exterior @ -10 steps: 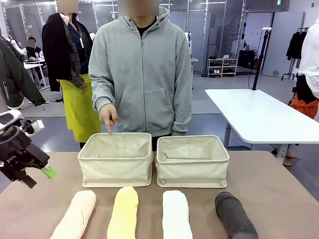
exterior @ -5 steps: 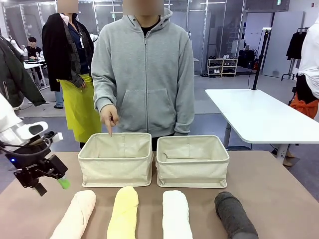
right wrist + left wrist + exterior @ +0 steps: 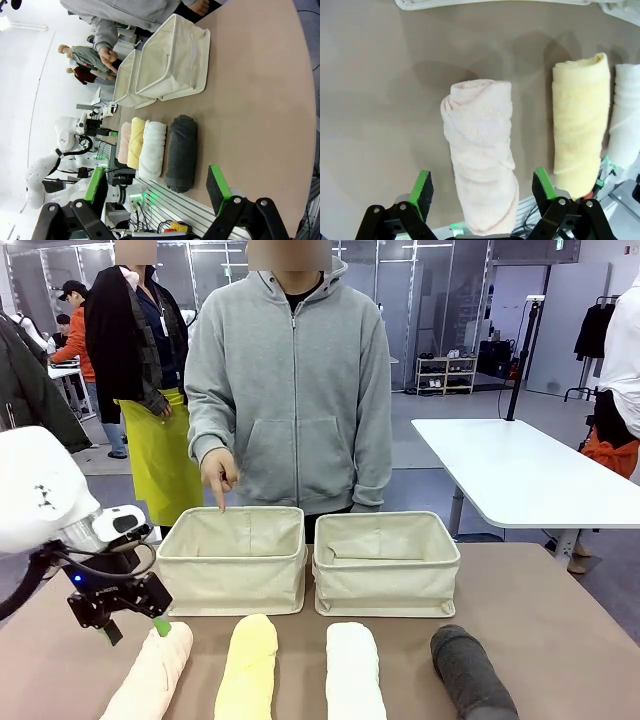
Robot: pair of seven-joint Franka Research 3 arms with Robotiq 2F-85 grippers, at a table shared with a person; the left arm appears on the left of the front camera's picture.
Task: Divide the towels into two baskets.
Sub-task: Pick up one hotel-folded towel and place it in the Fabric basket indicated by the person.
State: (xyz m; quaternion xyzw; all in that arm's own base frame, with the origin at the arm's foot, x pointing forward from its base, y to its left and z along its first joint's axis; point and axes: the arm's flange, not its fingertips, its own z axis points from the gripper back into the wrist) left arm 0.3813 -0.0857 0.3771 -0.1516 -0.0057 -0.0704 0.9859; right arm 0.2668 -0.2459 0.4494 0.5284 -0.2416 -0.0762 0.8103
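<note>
LEFT: I have left gripper (image 3: pixel 482 187) wide open astride pink towel (image 3: pixel 480 160), set for a crosswise pinch | TOWEL: on table (image 3: pixel 560 620), leftmost, before left basket (image 3: pixel 232 580) | CUE: person's hand (image 3: pixel 218 472) points there | RIGHT: right gripper (image 3: pixel 157 190) open, idle

White rounded left arm (image 3: pixel 35 502) — black cables looping to black jaws tipped with green pads (image 3: pixel 161 626).

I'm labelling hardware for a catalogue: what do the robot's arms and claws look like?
The left arm is white and rounded, with black cables and a blue light at the wrist. The left claw is black with green pads; the right claw matches.
</note>
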